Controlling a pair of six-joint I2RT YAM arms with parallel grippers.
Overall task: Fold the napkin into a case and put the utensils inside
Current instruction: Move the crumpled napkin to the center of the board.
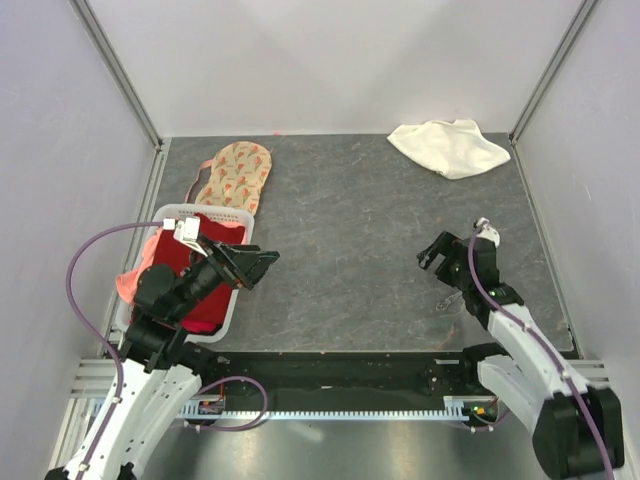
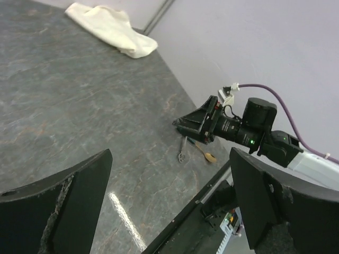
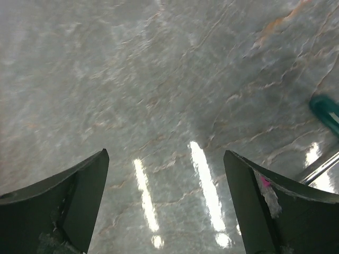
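Both hands are spread wide and empty: the left hand [image 1: 252,265] hovers by the basket [image 1: 236,300], and the right hand [image 1: 433,254] hangs just over the utensils [image 2: 202,152]. The napkin [image 1: 448,147] lies crumpled in the bench's [image 1: 350,220] far right corner. The risk, I'd say, is that a pinch on that bunched cloth grabs several layers, or that a low right-arm sweep scatters the cutlery.

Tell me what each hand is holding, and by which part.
Nothing is held. The left hand and right hand are open and empty; the napkin lies crumpled in the far right corner.
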